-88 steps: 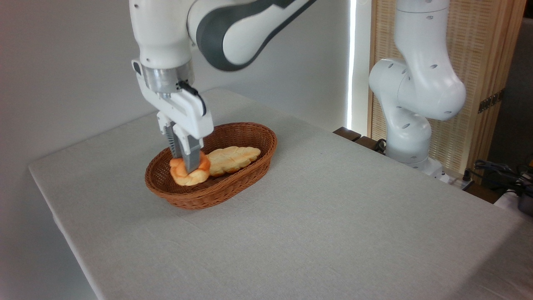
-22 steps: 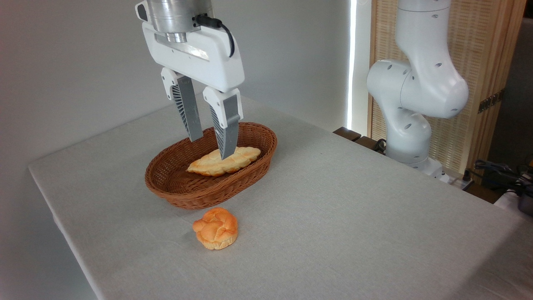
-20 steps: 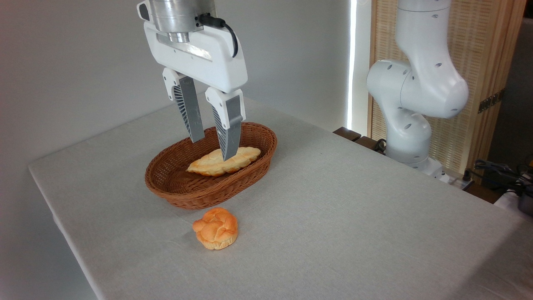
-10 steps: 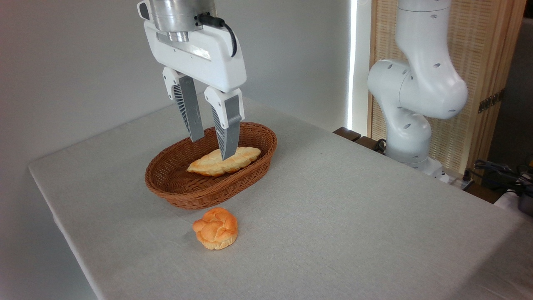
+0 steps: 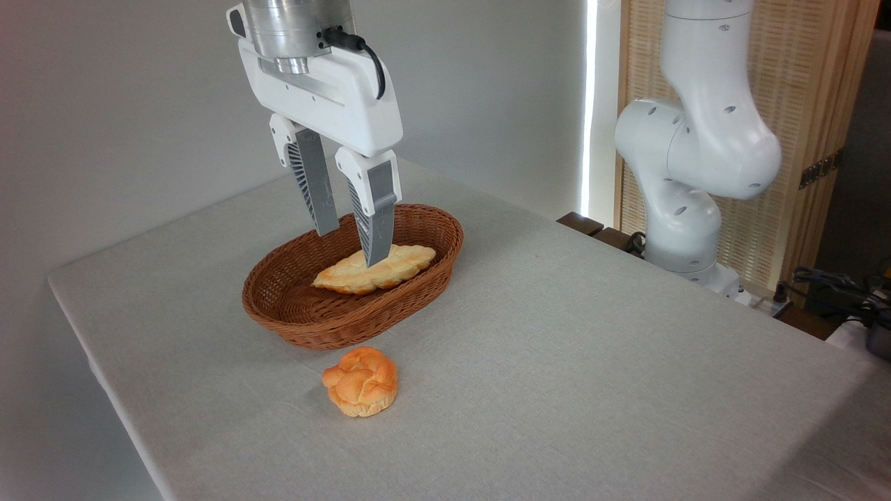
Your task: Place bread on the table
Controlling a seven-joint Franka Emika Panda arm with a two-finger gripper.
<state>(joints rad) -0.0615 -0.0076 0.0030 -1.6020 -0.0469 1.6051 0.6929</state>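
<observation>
The bread (image 5: 360, 382), a small orange-golden knotted bun, rests on the light grey table (image 5: 557, 362) just in front of the wicker basket. My gripper (image 5: 351, 249) hangs in the air above the basket, well up and behind the bread. It is open, with nothing between its grey fingers (image 5: 374, 212).
A brown oval wicker basket (image 5: 348, 316) stands at the table's middle left with a longer pale braided loaf (image 5: 379, 270) inside. The arm's white base (image 5: 686, 181) rises at the table's back right, with cables (image 5: 835, 289) beside it. The table's left edge runs well to the left of the bread.
Since 4.4 s ago the bun left the basket and now lies on the table; the gripper opened and rose. Over the last second the gripper only shifted slightly left.
</observation>
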